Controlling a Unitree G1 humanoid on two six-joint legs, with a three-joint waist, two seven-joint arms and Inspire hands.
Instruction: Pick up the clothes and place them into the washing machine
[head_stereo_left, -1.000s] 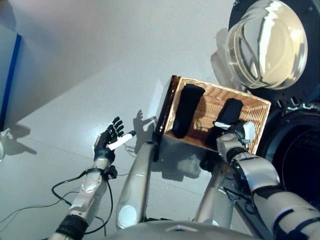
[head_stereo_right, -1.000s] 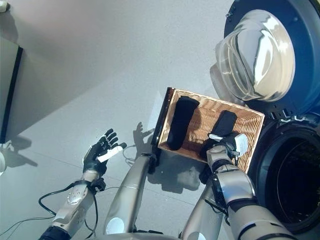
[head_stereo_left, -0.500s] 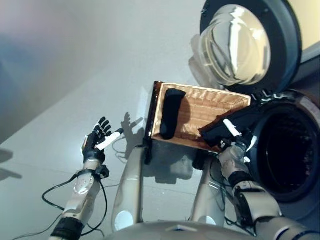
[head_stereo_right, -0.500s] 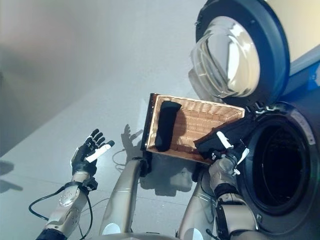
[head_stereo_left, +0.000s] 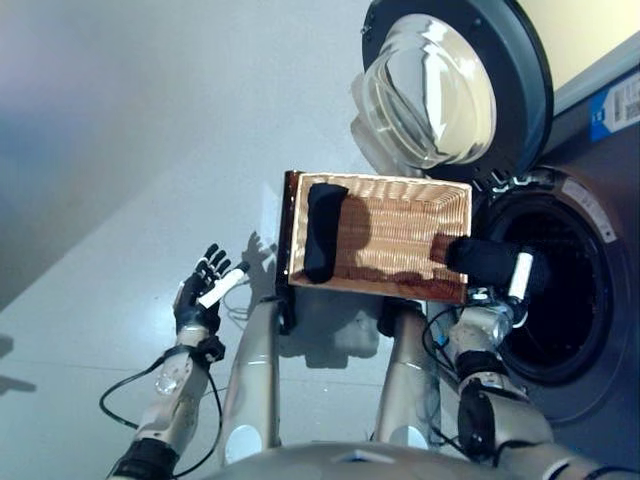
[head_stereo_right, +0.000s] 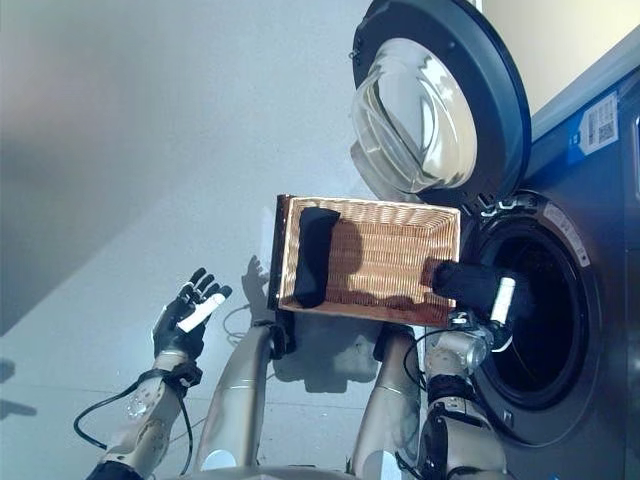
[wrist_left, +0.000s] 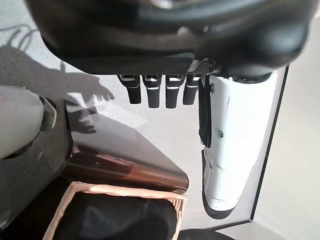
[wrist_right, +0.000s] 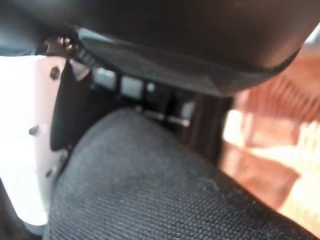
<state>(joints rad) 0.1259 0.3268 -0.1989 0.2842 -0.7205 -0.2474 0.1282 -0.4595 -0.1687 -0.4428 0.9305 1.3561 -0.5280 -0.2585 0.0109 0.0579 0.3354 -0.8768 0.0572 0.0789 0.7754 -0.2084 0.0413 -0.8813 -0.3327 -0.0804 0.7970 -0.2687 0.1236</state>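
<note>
The wicker basket (head_stereo_left: 400, 230) rests on the low dark brown box (wrist_left: 125, 160) beside the washing machine. One black garment (head_stereo_left: 320, 230) lies at the basket's left end; it also shows in the left wrist view (wrist_left: 120, 220). My right hand (head_stereo_left: 505, 290) is shut on a second black garment (head_stereo_left: 478, 258) and holds it past the basket's right edge, at the mouth of the drum (head_stereo_left: 560, 290). In the right wrist view the dark cloth (wrist_right: 175, 190) lies against the fingers beside the white thumb. My left hand (head_stereo_left: 205, 295) is open and empty, over the floor left of the box.
The washing machine's round door (head_stereo_left: 440, 90) stands open above the basket, its glass bowl facing out. The drum opening is dark. Bare grey floor (head_stereo_left: 120, 180) lies to the left.
The camera has swung toward the machine. My right hand has lifted the black garment out of the basket's right end and carried it right to the drum mouth. The left hand has stayed open.
</note>
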